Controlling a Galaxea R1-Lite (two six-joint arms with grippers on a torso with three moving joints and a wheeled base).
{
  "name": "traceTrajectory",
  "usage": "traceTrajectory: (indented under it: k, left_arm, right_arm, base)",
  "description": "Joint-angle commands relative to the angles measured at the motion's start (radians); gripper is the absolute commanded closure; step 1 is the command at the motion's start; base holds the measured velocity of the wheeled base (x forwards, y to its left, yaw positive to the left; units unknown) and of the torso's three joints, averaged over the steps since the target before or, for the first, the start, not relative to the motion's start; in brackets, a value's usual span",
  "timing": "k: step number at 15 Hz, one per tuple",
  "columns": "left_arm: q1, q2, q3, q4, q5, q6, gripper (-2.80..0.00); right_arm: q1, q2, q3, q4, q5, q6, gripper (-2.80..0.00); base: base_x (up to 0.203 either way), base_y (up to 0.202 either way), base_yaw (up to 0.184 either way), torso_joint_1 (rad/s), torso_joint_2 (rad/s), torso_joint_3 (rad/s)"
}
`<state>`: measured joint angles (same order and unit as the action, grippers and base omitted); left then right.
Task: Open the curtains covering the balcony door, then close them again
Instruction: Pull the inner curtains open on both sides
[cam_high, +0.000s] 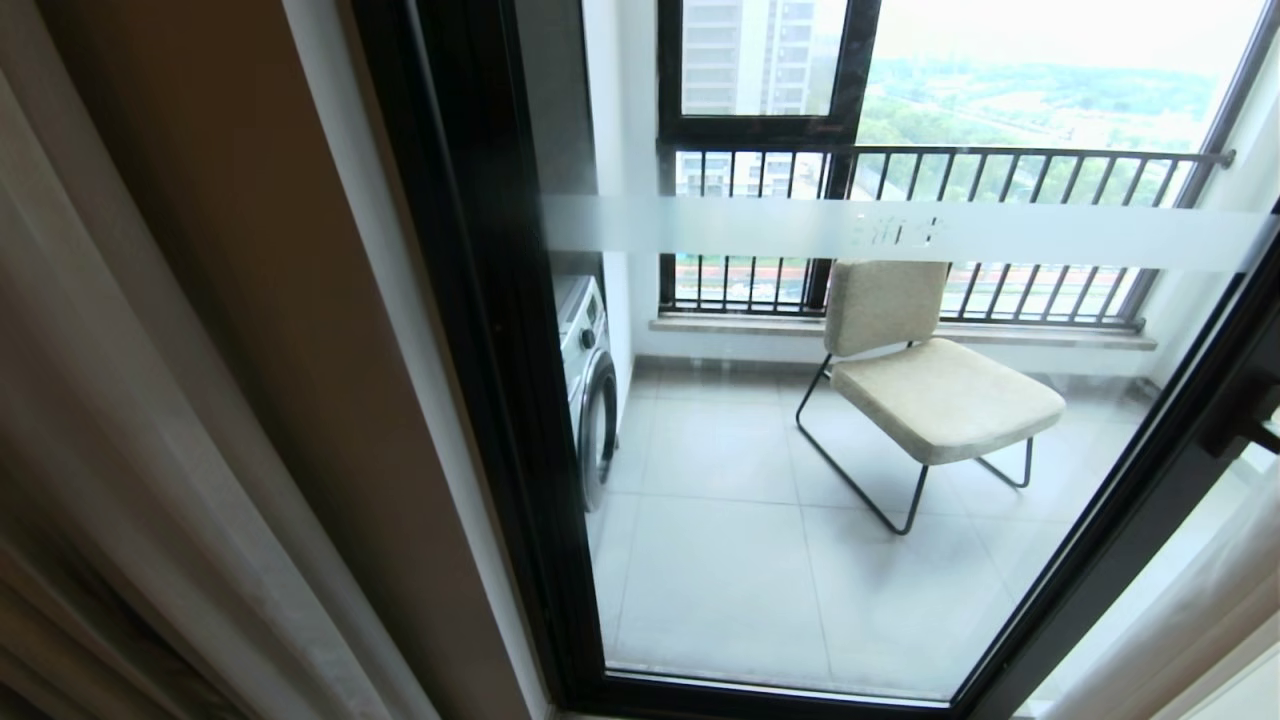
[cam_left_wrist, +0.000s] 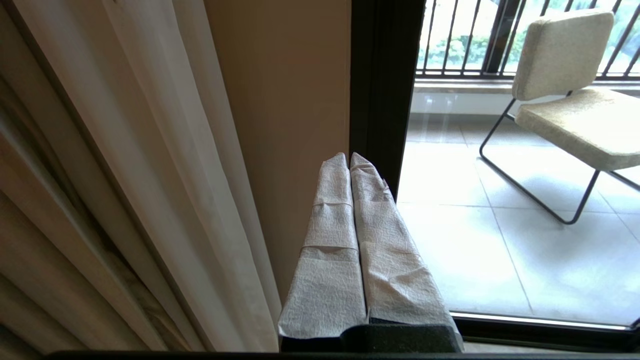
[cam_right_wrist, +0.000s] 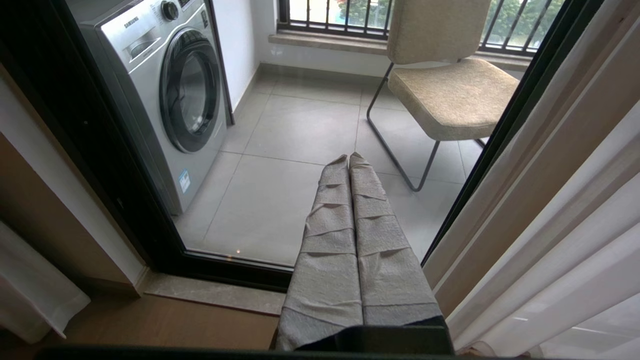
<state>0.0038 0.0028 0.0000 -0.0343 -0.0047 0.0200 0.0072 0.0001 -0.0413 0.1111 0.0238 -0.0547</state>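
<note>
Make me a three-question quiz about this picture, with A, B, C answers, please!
1. Where is the washing machine?
A. behind the glass door, on the left of the balcony
B. under the chair
C. indoors beside the curtains

2. How many chairs are on the balcony?
A. none
B. one
C. three

3. How do the curtains stand?
A. drawn across the glass
B. pulled aside, glass uncovered
C. lying on the floor

Answers:
1 A, it stands against the left wall behind the pane.
2 B, a single beige chair shows.
3 B, the curtains hang at the sides and the whole balcony is in plain view.
</note>
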Motion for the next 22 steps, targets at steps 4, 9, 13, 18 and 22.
traceTrajectory:
  k: [4,9,13,18,22]
  left_arm:
    - [0.001,-0.003,0.000,-0.001,0.000,0.000,0.00]
    - [0.001,-0.003,0.000,-0.001,0.002,0.000,0.00]
    - [0.001,-0.003,0.000,-0.001,0.002,-0.001,0.00]
    - [0.001,-0.003,0.000,-0.001,0.002,-0.001,0.00]
    - [0.001,-0.003,0.000,-0.001,0.000,0.000,0.00]
  right_arm:
    - [0.000,0.000,0.000,0.001,0.001,-0.001,0.00]
    - [0.000,0.000,0.000,0.001,0.001,-0.001,0.00]
    - [0.000,0.000,0.000,0.001,0.001,-0.001,0.00]
    - [0.000,0.000,0.000,0.001,0.001,-0.001,0.00]
    - [0.000,0.000,0.000,-0.001,0.001,-0.001,0.00]
  base:
    - [0.000,0.000,0.000,0.000,0.00,0.000]
    - [0.000,0.000,0.000,0.000,0.00,0.000]
    - [0.000,0.000,0.000,0.000,0.00,0.000]
    - [0.000,0.000,0.000,0.000,0.00,0.000]
    - [0.000,0.000,0.000,0.000,0.00,0.000]
